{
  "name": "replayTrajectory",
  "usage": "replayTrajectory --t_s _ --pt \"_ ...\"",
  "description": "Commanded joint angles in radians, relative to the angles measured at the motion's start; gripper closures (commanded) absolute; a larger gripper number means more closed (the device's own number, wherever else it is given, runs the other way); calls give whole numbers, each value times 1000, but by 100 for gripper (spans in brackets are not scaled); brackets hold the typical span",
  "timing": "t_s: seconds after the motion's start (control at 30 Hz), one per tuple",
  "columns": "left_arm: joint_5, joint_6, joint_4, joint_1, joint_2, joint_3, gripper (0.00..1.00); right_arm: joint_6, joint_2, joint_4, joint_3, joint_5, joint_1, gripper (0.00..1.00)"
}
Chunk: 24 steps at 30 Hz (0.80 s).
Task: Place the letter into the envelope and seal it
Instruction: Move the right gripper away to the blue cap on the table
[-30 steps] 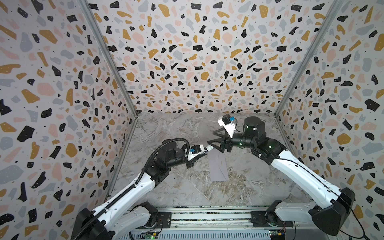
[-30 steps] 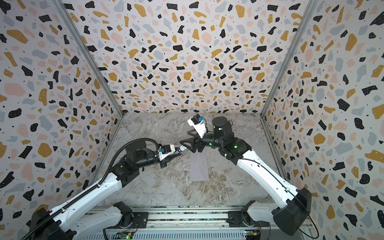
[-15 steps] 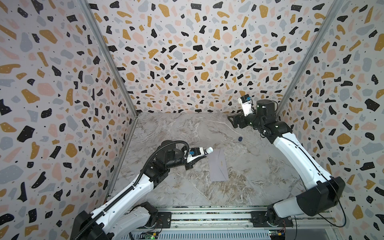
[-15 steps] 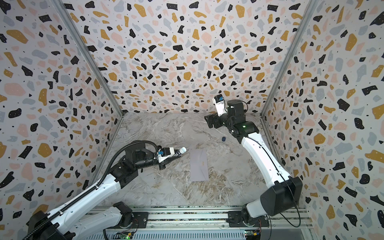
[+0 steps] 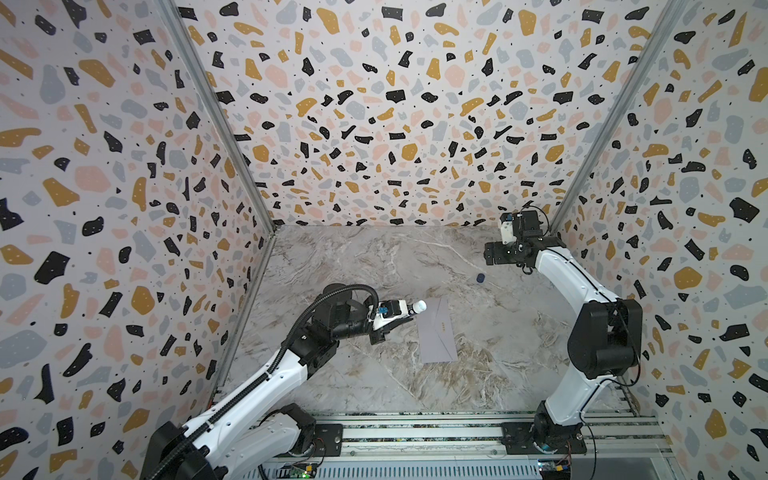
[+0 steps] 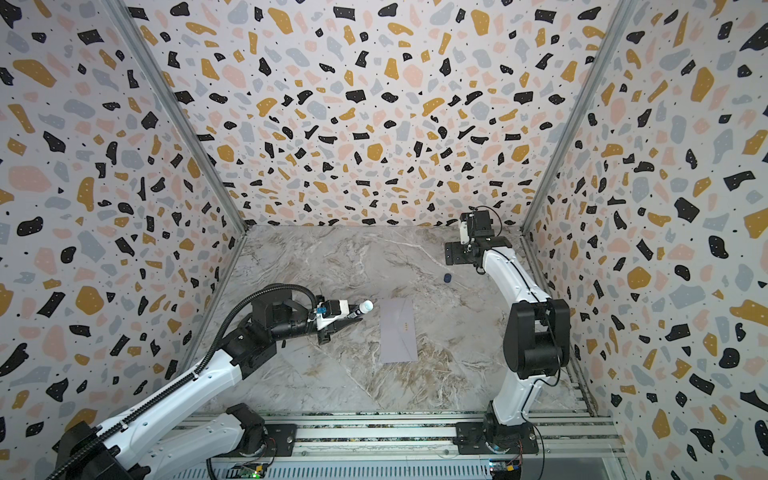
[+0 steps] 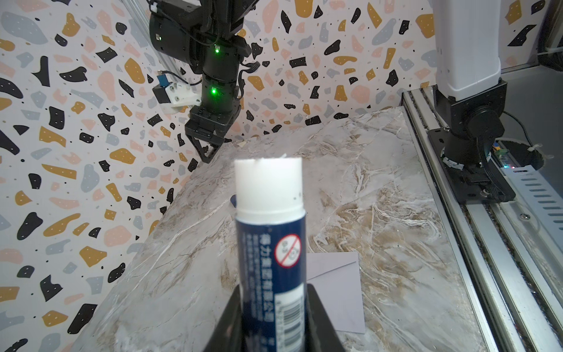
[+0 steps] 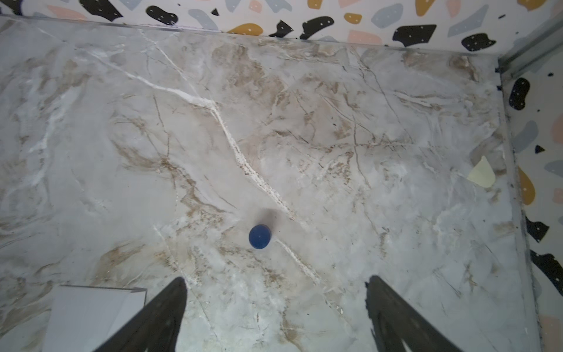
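The left hand [image 5: 397, 316] was clamped on a dark-blue glue stick [image 7: 270, 243], its white tip bared, near the flat pale lavender-grey paper envelope [image 5: 437, 332] lying mid-way on the grey marbled bench [image 5: 374, 266]. The right hand [image 8: 275, 283], fingers wide apart, hung above a small round blue cap [image 8: 259, 236].

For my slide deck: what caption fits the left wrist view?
Left hand grips an uncapped glue stick; the envelope lies on the marble table beyond, right hand hanging behind.
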Motion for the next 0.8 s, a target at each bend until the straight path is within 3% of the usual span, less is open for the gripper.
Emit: replayTrajectory --t_s 0.0,0.23,0.47,0.77 --pt "32 2 51 -2 -15 -8 95 31 17 12 13 44 3 10" --pt "37 2 50 -2 -13 -10 94 47 108 30 37 58 1 21" --pt "39 2 48 -2 -8 -10 94 47 187 11 82 29 6 25" --pt "44 1 47 -2 0 -7 94 25 263 -16 130 80 55 32"
